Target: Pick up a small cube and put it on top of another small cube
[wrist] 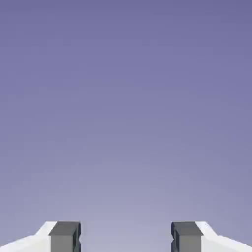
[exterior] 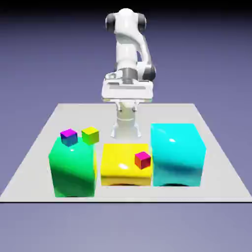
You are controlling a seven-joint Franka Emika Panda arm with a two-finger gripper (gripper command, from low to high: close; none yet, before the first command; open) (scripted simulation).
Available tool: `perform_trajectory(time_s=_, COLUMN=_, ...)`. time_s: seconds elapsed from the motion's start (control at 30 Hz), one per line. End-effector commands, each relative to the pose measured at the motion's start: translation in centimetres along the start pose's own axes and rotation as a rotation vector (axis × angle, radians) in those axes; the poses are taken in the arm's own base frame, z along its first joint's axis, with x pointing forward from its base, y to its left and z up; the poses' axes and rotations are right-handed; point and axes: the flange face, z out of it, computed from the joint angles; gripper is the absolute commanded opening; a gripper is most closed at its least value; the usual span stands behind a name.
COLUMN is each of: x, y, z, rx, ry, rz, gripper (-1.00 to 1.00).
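Observation:
The small cube [exterior: 69, 136], blue-sided with a magenta top, rests on the big green block [exterior: 73, 170] at the exterior view's left. Another small cube [exterior: 142, 159], red-sided with a pink top, sits on the right part of the big yellow block [exterior: 120, 165]. My gripper [exterior: 128, 108] hangs high above the table's far side, behind the yellow block and well away from both cubes. In the hand view my gripper [wrist: 126, 238] is open: the grey fingertips [wrist: 65, 236] stand wide apart, and only the plain backdrop shows between them.
A small yellow-green cube [exterior: 90, 135] sits just right of the blue-sided one, at the green block's back right corner. A tall cyan block [exterior: 177, 155] stands against the yellow block at the exterior view's right. The grey table [exterior: 216, 162] carries all three blocks.

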Motion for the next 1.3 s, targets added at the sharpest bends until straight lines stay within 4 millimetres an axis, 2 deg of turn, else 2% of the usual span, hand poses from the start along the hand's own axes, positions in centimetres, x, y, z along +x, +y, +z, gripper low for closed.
perform_trajectory(time_s=0.0, x=0.9, y=1.3, z=0.9, rx=-0.042, ry=-0.019, rz=0.016, gripper=0.00)
perform_trajectory(time_s=0.13, x=5.2, y=6.4, z=2.4, rx=-0.193, ry=-0.095, rz=0.128, gripper=0.00)
perform_trajectory(time_s=0.27, x=8.8, y=12.4, z=3.0, rx=-0.322, ry=-0.185, rz=0.251, gripper=0.00)
perform_trajectory(time_s=0.5, x=13.0, y=24.0, z=1.6, rx=-0.484, ry=-0.362, rz=0.488, gripper=0.00)
perform_trajectory(time_s=0.67, x=9.4, y=32.3, z=5.8, rx=-0.564, ry=-0.486, rz=0.416, gripper=0.00)
perform_trajectory(time_s=0.7, x=8.5, y=33.3, z=6.6, rx=-0.573, ry=-0.502, rz=0.397, gripper=0.00)
perform_trajectory(time_s=0.93, x=1.5, y=34.0, z=12.3, rx=-0.578, ry=-0.502, rz=0.233, gripper=0.00)
perform_trajectory(time_s=1.0, x=0.0, y=33.1, z=12.9, rx=-0.567, ry=-0.467, rz=0.234, gripper=0.00)
perform_trajectory(time_s=1.03, x=-1.2, y=33.7, z=12.3, rx=-0.573, ry=-0.473, rz=0.289, gripper=0.00)
perform_trajectory(time_s=1.07, x=-1.2, y=33.7, z=12.3, rx=-0.573, ry=-0.473, rz=0.289, gripper=0.00)
perform_trajectory(time_s=1.27, x=-4.1, y=36.5, z=16.7, rx=-0.574, ry=-0.472, rz=0.287, gripper=0.00)
